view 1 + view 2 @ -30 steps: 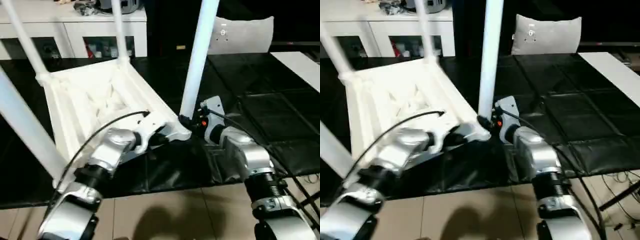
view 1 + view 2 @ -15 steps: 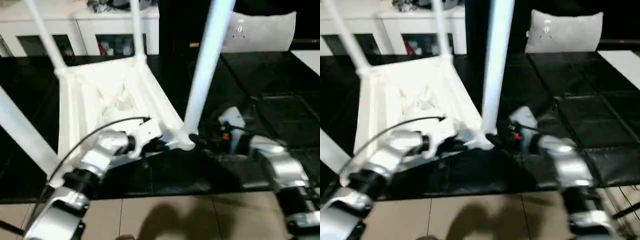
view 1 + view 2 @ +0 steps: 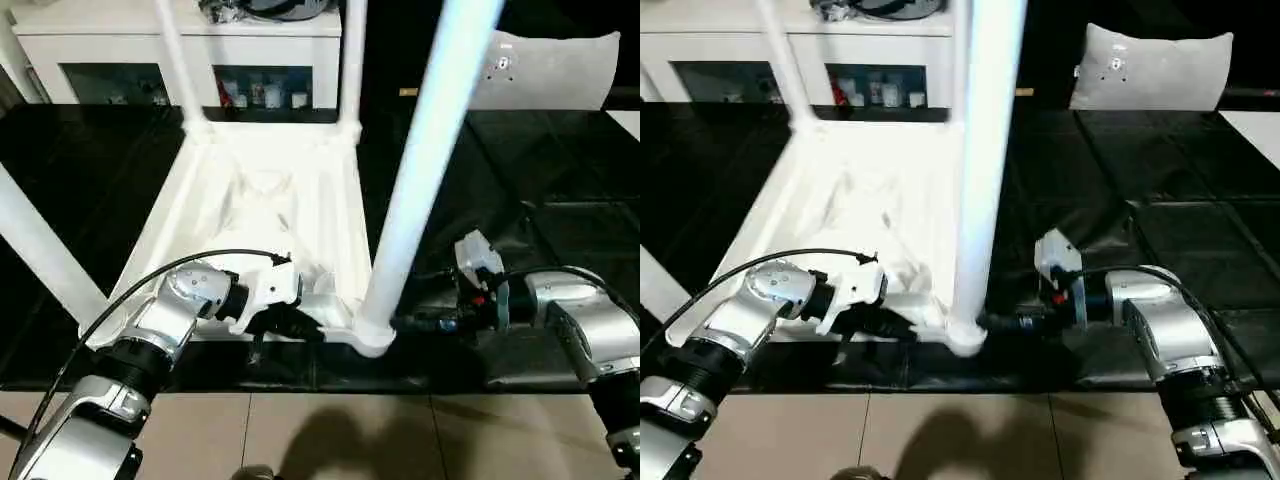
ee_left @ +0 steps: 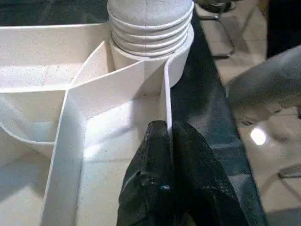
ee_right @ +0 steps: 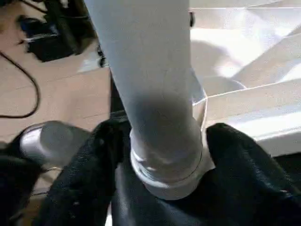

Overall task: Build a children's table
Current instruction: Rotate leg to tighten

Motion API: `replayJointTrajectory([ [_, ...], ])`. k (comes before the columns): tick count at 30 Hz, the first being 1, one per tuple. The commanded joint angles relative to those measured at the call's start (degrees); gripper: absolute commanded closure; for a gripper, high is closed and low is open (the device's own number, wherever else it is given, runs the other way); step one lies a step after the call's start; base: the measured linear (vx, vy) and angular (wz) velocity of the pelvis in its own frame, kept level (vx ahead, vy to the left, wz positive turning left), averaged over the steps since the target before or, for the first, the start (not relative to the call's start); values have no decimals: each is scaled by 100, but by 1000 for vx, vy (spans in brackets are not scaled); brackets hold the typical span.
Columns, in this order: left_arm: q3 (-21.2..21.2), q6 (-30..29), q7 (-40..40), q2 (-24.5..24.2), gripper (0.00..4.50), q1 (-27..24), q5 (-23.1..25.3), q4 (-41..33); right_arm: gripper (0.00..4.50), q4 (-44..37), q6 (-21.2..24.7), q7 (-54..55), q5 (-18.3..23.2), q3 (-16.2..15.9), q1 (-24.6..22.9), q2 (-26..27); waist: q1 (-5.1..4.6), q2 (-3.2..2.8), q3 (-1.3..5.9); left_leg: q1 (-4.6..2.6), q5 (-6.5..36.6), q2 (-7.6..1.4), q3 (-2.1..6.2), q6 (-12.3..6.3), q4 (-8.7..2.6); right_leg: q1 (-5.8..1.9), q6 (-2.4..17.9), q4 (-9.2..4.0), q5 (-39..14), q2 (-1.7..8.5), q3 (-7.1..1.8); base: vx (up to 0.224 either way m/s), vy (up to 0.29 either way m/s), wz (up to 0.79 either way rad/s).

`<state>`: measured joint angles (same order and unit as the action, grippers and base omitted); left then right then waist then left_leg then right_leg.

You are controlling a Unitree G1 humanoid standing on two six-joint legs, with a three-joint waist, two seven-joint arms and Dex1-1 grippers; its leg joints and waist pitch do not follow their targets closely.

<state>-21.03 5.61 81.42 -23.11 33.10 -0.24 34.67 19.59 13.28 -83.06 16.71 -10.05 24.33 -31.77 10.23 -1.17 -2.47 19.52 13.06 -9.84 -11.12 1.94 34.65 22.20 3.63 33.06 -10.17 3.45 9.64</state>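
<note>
The children's table lies upside down on a black mat, ribbed underside up, with its white legs standing upward. My left gripper is shut on the thin rim wall of the tabletop, just beside the near-right corner socket. My right gripper reaches in from the right at the foot of the near-right leg. One black finger presses each side of the leg where it enters the socket. The other legs rise past the top of the head views.
A white cabinet with glass doors stands behind the table. A grey cushion lies at the back right. The black mat stretches to the right. Tiled floor lies in front of the mat's near edge.
The head camera has shifted, and the table has turned squarer to the mat. My right forearm has swung out to the right while its fingers stayed at the leg's foot. The left grip is unchanged.
</note>
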Motion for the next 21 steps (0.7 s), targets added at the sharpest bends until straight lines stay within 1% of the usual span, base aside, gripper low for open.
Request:
replayJointTrajectory([
  [1, -256, 204, 389, 69, 450, 123, 31, -146, 162, 50, 36, -154, 70, -97, 126, 22, -22, 93, 406, 8, 102, -485, 219, -611, -349, -327, 118, -385, -1562, 715, -495, 0, 0, 0],
  [3, -262, 232, 408, 82, 450, 135, 37, -128, 181, 48, 81, -216, 82, -141, 138, 44, -6, 88, 406, 1, 106, -488, 215, -608, -344, -324, 134, -390, -1541, 723, -497, 0, 0, 0],
  [5, -271, 253, 409, 103, 450, 160, 39, -96, 199, 82, 35, -191, 46, -163, 160, 113, 23, 97, 407, 4, 94, -494, 215, -598, -343, -324, 134, -376, -1519, 721, -502, 0, 0, 0],
  [6, -276, 262, 401, 115, 450, 168, 40, -81, 209, 131, -63, -145, 1, -172, 172, 171, 38, 94, 410, -9, 97, -497, 213, -591, -344, -316, 131, -381, -1531, 723, -502, 0, 0, 0],
  [10, -282, 273, 390, 143, 450, 170, 38, -60, 240, 262, -177, -52, -43, -191, 221, 343, 47, 106, 402, 6, 132, -487, 212, -532, -353, -325, 68, -396, -1645, 727, -496, 0, 0, 0],
  [14, -250, 258, 346, 156, 450, 150, 24, -51, 254, 201, -58, -91, 27, -204, 189, 382, 39, 104, 400, -11, 194, -477, 208, -493, -359, -326, -5, -421, -1771, 722, -496, 0, 0, 0],
  [17, -218, 241, 270, 161, 450, 132, 14, -41, 254, 137, 45, -135, 77, -193, 136, 375, 40, 107, 402, -6, 161, -485, 215, -508, -357, -323, -14, -407, -1706, 715, -494, 0, 0, 0],
  [19, -120, 97, 64, 191, 450, 95, -7, -65, 255, 56, 114, -62, 142, -120, 50, 404, 42, 99, 399, -3, 173, -473, 209, -503, -356, -326, -22, -415, -1730, 715, -492, 0, 0, 0],
  [21, -81, -23, -25, 208, 450, 75, -21, -90, 255, 9, 150, 35, 186, -58, 6, 445, 48, 104, 396, -9, 182, -477, 208, -486, -357, -321, -42, -429, -1776, 718, -491, 0, 0, 0],
])
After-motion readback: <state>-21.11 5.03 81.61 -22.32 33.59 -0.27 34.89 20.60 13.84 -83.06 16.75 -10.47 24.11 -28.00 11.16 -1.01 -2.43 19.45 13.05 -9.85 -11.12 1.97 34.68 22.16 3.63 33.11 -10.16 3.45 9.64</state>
